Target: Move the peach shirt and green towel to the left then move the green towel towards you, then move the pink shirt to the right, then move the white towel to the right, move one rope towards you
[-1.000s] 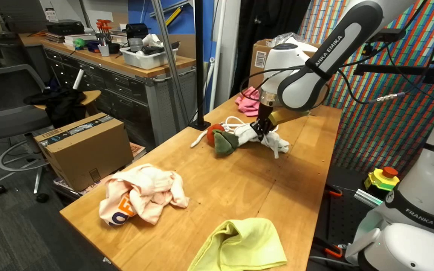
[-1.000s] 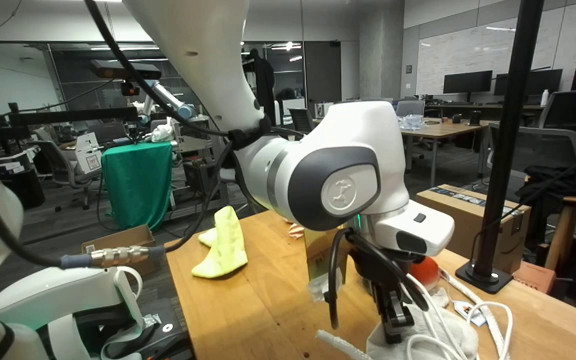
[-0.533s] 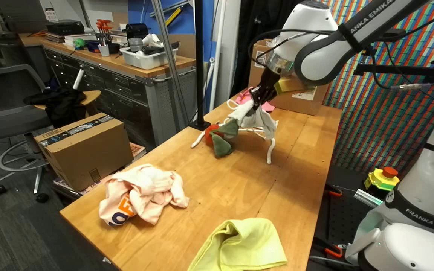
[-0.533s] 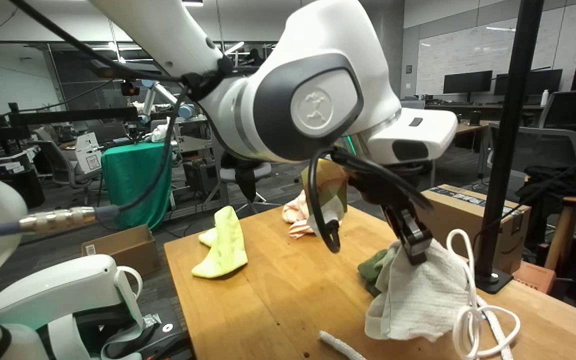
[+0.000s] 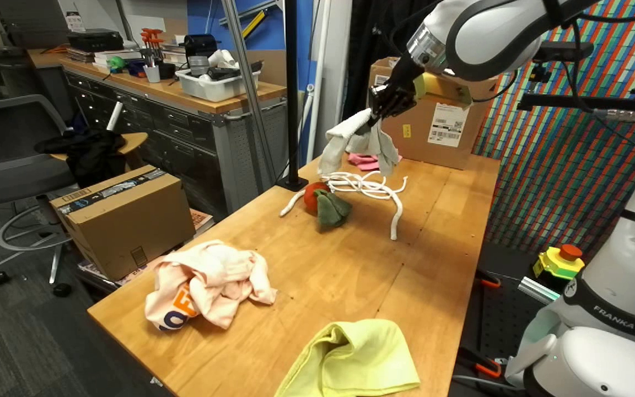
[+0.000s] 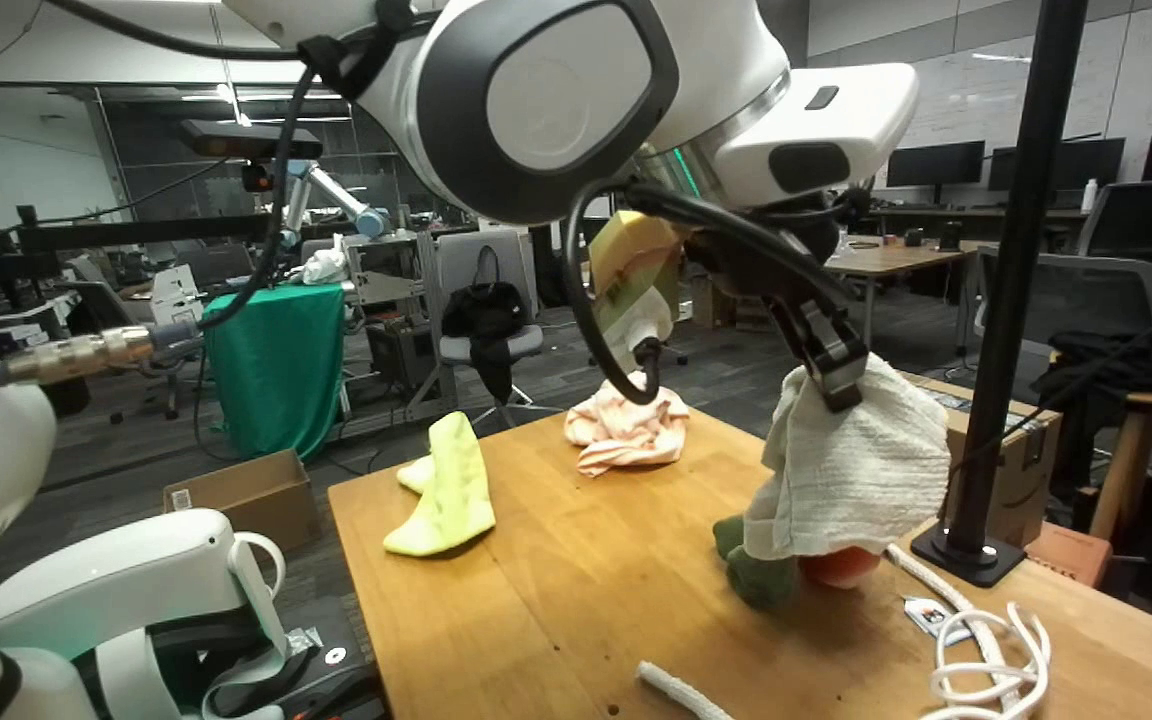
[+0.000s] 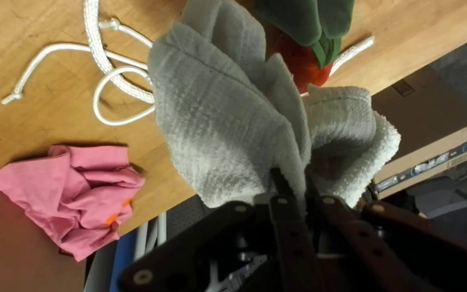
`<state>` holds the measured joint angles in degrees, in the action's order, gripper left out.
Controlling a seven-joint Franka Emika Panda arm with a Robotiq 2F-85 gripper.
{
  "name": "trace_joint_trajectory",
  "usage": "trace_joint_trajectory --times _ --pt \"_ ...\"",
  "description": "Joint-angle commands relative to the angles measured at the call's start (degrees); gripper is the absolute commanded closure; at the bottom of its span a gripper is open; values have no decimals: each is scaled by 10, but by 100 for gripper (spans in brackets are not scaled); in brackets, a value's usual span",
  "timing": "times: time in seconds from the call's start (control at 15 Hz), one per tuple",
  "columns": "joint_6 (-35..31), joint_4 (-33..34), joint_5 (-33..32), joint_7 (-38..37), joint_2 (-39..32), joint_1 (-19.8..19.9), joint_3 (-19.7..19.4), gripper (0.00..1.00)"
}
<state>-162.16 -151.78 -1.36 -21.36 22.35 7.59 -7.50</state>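
My gripper (image 7: 292, 171) is shut on the white towel (image 7: 217, 121), which hangs bunched from the fingertips. In an exterior view that towel (image 5: 337, 146) is up in the air over the far part of the table. The rope (image 5: 396, 209) lies in loops beneath it. Crumpled at the far end, the pink shirt (image 5: 364, 161) is partly hidden behind the towel; the wrist view shows more of this shirt (image 7: 71, 194). The peach shirt (image 5: 213, 281) rests in a heap at the near left, and the green towel (image 5: 361, 358) at the near edge, both well away from the gripper.
A red and dark green bundle (image 5: 333, 209) sits beside the rope on the wooden table. At the table's edge stands a black pole (image 6: 1006, 350), close to the hanging towel. A large cardboard box (image 5: 444, 132) is at the far end.
My gripper has risen and carried the white towel up off the table, away from the bundle. The rope loops underneath have come into view. Both near cloths have stayed put.
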Motion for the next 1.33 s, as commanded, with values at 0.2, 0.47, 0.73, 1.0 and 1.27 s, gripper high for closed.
trace_joint_trajectory --times 0.2,0.47,0.73,1.0,1.27 --pt "-8 16 -9 -36 15 104 53 95" --pt "-2 20 -55 -107 18 201 100 95" --pt "14 23 -136 -209 25 301 151 95" --pt "51 26 -218 -319 39 385 198 95" --pt "109 33 -328 -460 53 455 249 95"
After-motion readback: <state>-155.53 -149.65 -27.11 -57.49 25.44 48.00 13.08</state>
